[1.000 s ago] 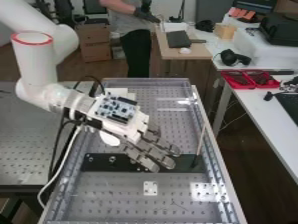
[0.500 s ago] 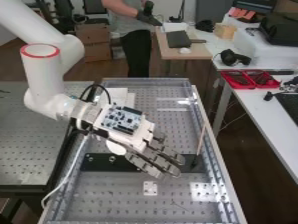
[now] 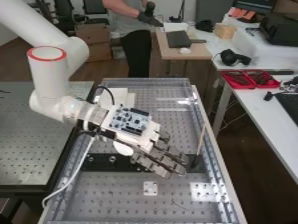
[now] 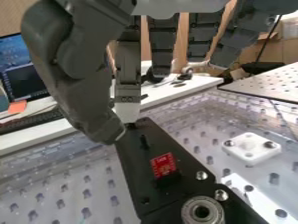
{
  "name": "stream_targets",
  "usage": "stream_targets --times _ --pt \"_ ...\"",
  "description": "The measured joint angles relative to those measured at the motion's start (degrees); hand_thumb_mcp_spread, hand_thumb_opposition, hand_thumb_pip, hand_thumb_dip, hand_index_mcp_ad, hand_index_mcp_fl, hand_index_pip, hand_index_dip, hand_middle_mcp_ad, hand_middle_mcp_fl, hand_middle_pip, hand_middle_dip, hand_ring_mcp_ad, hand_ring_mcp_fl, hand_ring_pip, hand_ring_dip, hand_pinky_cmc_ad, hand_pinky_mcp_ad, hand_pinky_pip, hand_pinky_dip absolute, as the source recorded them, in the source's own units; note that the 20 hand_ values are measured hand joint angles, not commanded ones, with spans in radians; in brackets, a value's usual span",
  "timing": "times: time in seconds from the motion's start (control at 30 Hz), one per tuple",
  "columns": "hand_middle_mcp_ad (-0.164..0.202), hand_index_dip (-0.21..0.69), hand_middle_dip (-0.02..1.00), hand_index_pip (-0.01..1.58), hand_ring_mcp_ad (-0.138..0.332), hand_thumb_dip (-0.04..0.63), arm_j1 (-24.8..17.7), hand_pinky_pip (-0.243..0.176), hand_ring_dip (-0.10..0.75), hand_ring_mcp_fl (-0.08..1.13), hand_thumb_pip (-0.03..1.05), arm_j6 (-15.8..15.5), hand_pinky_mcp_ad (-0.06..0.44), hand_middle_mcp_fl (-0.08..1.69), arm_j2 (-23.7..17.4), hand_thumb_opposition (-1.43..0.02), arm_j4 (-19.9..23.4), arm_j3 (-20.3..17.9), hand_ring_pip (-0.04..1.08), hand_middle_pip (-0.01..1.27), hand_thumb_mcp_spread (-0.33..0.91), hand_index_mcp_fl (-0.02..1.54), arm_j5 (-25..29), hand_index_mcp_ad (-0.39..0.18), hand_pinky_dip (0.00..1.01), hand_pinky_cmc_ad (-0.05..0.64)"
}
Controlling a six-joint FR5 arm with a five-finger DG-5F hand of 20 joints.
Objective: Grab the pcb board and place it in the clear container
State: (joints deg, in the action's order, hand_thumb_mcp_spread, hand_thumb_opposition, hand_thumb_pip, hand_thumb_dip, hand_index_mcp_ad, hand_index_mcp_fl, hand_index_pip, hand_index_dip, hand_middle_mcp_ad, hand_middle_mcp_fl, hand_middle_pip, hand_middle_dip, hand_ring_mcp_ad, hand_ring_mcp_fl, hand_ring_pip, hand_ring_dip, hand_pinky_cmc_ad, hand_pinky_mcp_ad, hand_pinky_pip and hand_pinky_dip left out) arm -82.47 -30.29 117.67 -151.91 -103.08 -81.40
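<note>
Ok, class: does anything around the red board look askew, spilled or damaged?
Nothing stands out: the red board sits on the black plate, and no spill or breakage is visible around it.

Our high view looks from above the near end of the perforated bench, down along it at a slant, far enough back to fit the robot arm at upper left. For the wrist view we're riding on the arm, way closer and lower, looking past the hand across the bench towards a white desk. Both views share the long black plate and small white block, lower centre in our high one.
</note>
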Motion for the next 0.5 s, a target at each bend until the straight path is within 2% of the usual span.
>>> stream_targets --times 0.27,0.5 --pt "0.075 0.173 0.16 1.54 0.159 0.333 0.6 -0.059 -0.002 0.01 0.70 -1.9 0.166 0.14 0.2 -0.90 0.0 0.3 0.10 0.13 0.44 0.11 -0.3 -0.052 0.25 0.279" --pt "0.075 0.138 0.16 1.46 0.159 0.333 0.6 -0.059 0.010 0.01 0.70 -4.7 0.169 0.14 0.6 -0.91 0.8 -0.1 0.10 0.13 0.44 0.11 -0.1 -0.054 0.25 0.279"
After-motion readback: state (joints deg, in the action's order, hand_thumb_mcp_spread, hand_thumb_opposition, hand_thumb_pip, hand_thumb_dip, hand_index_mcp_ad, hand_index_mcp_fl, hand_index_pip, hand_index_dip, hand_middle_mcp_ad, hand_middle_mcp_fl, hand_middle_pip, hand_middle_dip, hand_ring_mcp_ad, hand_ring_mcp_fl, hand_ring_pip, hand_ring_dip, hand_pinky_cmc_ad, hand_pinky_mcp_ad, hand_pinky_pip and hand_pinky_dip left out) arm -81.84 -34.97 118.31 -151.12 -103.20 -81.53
